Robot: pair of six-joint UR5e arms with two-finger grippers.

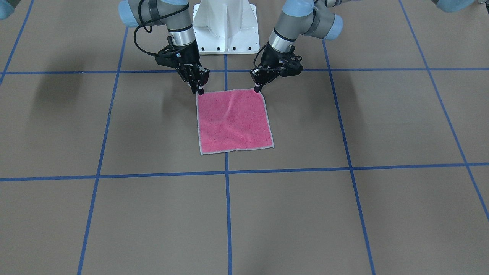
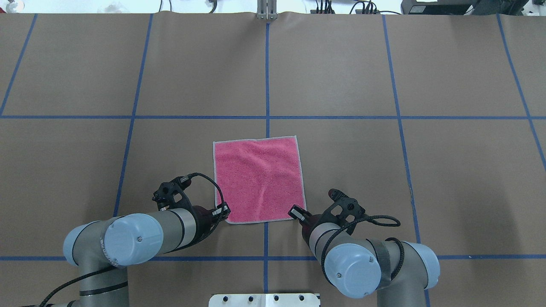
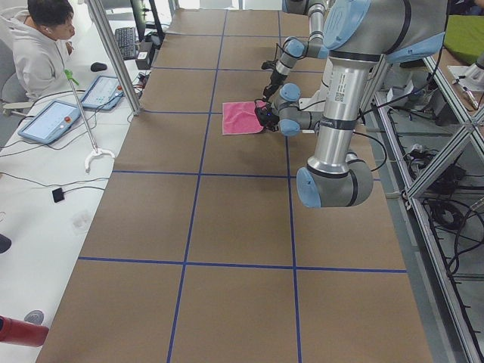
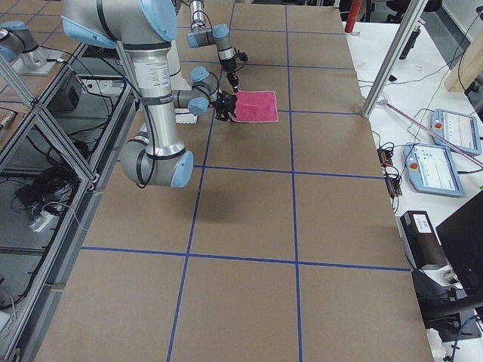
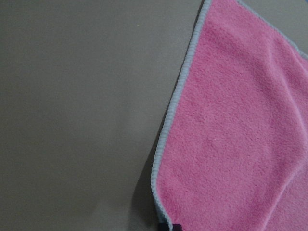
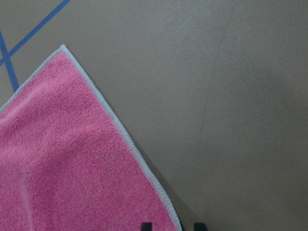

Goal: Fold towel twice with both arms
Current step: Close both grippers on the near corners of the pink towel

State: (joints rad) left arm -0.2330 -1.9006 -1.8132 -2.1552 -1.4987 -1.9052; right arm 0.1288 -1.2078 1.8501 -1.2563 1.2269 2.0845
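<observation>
The towel (image 1: 233, 118) lies flat on the table, pink-red face up, with one soft crease near the robot-side edge; it also shows in the overhead view (image 2: 258, 179). My left gripper (image 1: 258, 91) points down at the towel's near corner on my left (image 2: 225, 212); in the left wrist view (image 5: 168, 226) its tips sit together on that corner. My right gripper (image 1: 199, 91) is at the other near corner (image 2: 295, 212). In the right wrist view (image 6: 172, 226) its two fingertips (image 6: 147, 225) stand apart with the corner's grey edging between them. The dark grey face is hidden.
The white pedestal base (image 1: 225, 26) stands just behind the grippers. Blue tape lines (image 2: 267, 117) cross the brown table. A seated operator (image 3: 38, 38), tablets (image 3: 53, 119) and an aluminium post (image 3: 113, 53) are along the far side.
</observation>
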